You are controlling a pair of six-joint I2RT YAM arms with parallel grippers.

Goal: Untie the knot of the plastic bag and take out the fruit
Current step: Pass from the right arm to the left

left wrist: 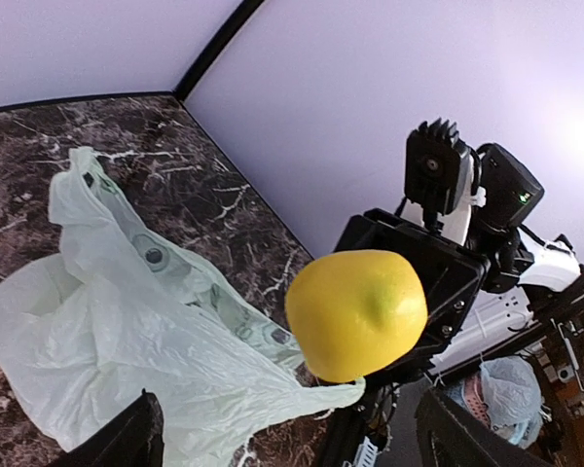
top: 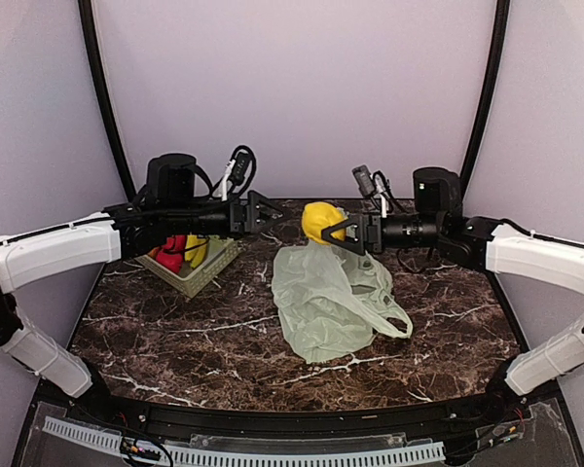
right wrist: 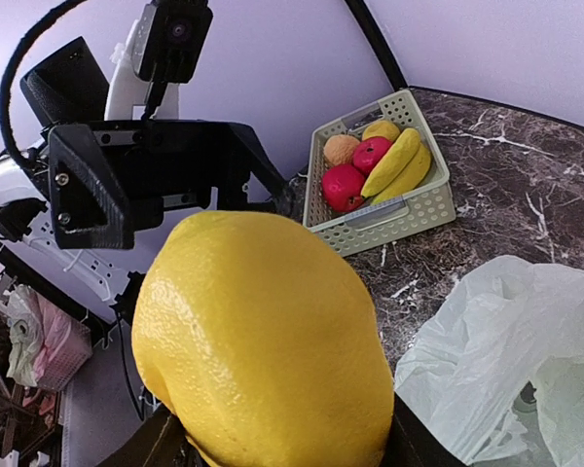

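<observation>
The plastic bag (top: 323,297) lies flat and slack on the dark marble table, its loop handles loose; I see no knot. It also shows in the left wrist view (left wrist: 117,321) and the right wrist view (right wrist: 526,360). My right gripper (top: 333,232) is shut on a yellow-green round fruit (top: 319,220) and holds it above the bag's far edge. The fruit fills the right wrist view (right wrist: 273,350) and shows in the left wrist view (left wrist: 355,311). My left gripper (top: 270,211) is open and empty, facing the fruit from the left with a small gap.
A pale green perforated basket (top: 206,275) stands at the back left behind my left arm. The right wrist view shows the basket (right wrist: 409,209) holding red apples, bananas and an orange fruit. Curved walls close the back and sides.
</observation>
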